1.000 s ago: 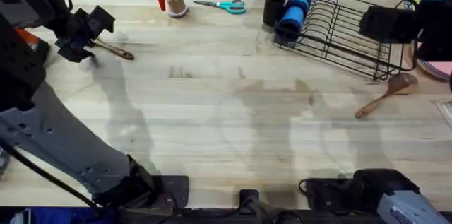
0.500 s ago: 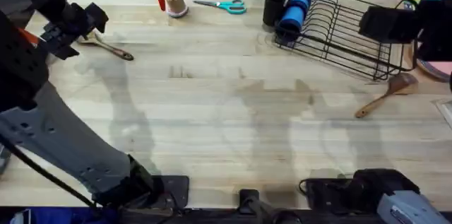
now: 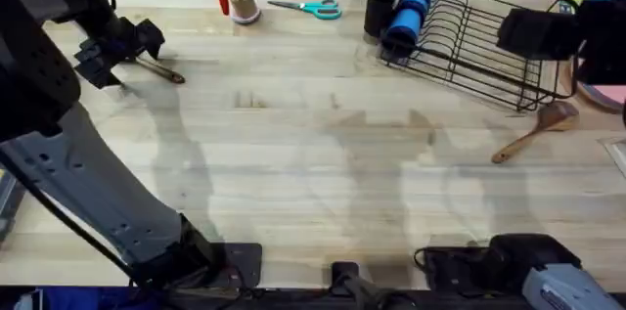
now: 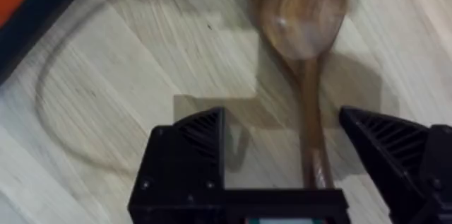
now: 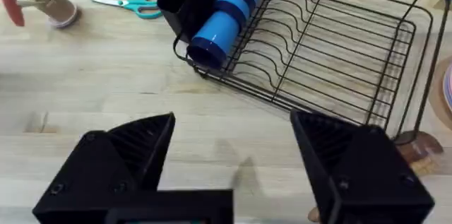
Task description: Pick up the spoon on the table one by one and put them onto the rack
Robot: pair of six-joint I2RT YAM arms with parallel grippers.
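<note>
overhead: left gripper (image 3: 125,48) sitting over spoon (image 3: 161,70) at table (image 3: 293,154) far left; second spoon (image 3: 533,134) lying just beside rack (image 3: 479,41). left wrist: fingers (image 4: 191,150) spread apart, straddling spoon handle (image 4: 311,125). right wrist: right gripper (image 5: 233,157) hanging open, facing rack (image 5: 332,47).

I count two wooden spoons on the bench (image 3: 293,154): one spoon (image 3: 156,68) upper left, a second spoon (image 3: 533,134) at right. One rack (image 3: 479,46), one blue cup (image 3: 408,7), one scissors (image 3: 308,7) along the top.
</note>
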